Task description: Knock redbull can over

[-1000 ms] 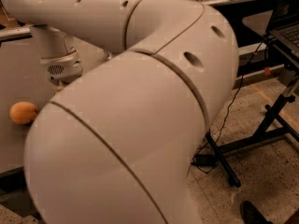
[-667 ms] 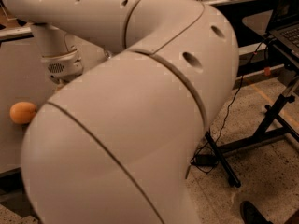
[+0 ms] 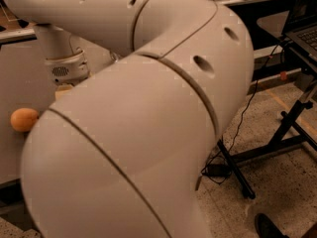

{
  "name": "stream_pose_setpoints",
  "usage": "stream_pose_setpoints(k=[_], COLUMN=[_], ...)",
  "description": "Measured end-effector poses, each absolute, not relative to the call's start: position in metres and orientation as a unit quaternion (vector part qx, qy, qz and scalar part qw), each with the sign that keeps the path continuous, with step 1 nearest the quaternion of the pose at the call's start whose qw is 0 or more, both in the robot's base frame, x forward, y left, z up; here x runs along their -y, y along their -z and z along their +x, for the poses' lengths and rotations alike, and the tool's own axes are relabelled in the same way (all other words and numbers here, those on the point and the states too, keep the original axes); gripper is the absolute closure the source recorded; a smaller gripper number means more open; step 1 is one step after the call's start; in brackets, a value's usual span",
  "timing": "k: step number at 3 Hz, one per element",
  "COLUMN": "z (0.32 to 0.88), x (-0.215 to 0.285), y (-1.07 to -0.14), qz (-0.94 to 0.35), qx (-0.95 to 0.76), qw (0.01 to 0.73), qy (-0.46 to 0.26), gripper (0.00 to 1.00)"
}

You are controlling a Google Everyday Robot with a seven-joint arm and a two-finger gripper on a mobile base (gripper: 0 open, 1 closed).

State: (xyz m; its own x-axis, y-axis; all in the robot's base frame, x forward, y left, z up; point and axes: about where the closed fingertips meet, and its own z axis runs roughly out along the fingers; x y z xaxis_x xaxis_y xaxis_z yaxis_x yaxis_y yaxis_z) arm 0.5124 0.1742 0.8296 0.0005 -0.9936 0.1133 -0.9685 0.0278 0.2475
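Observation:
The redbull can is hidden; no blue-and-silver can shows anywhere in the camera view. My own white arm (image 3: 148, 113) fills most of the frame, bent over the grey table (image 3: 20, 78) at the left. The wrist section (image 3: 62, 66) points down toward the table. The gripper is mostly hidden behind the arm's large elbow.
An orange (image 3: 24, 119) lies on the table at the left edge. A black stand with metal legs (image 3: 287, 133) and a cable (image 3: 233, 138) occupy the speckled floor at the right. A laptop (image 3: 304, 29) sits at the upper right.
The arm has shifted slightly; the elbow now sits a little higher and more to the left. The orange has not moved.

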Motion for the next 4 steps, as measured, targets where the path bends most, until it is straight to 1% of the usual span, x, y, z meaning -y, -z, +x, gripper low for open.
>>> stream_pose_setpoints(k=[2,3,4], z=[0.523,0.526,0.529], x=[-0.174,-0.162,-0.166], y=[-0.833,-0.839,-0.839], qz=[0.693,0.665,0.664], qx=[0.711,0.738,0.740], qw=[0.113,0.082,0.071], qy=[0.041,0.076,0.081], gripper=[0.00,0.00,0.00])
